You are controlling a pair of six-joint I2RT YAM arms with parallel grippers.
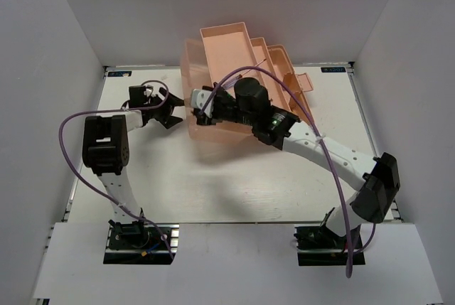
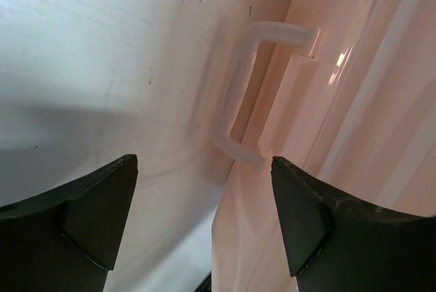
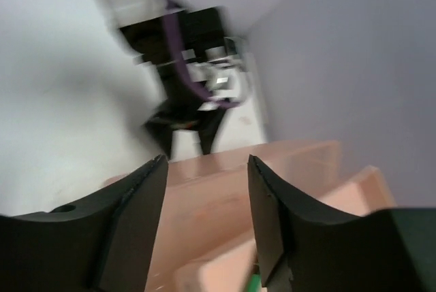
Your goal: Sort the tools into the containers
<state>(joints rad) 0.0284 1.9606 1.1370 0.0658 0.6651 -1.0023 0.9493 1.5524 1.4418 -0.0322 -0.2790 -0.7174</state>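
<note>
Right fingers [image 3: 133, 227] parted, empty, over toolbox [image 1: 193, 70] | left fingers [image 2: 95, 217] wide, empty, beside lid handle [image 2: 235, 94] | risk: right arm [image 1: 320, 150] could shove toolbox askew

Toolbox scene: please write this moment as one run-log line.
left jaws: open, facing toolbox handle | right jaws: open, empty, above toolbox trays

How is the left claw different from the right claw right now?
The left claw gapes wide, while the right claw is open with a narrower-looking gap. The left claw sits at the edge of the pink toolbox, facing its pale handle; the right claw hovers above the toolbox. Both have black fingers and hold nothing.
</note>
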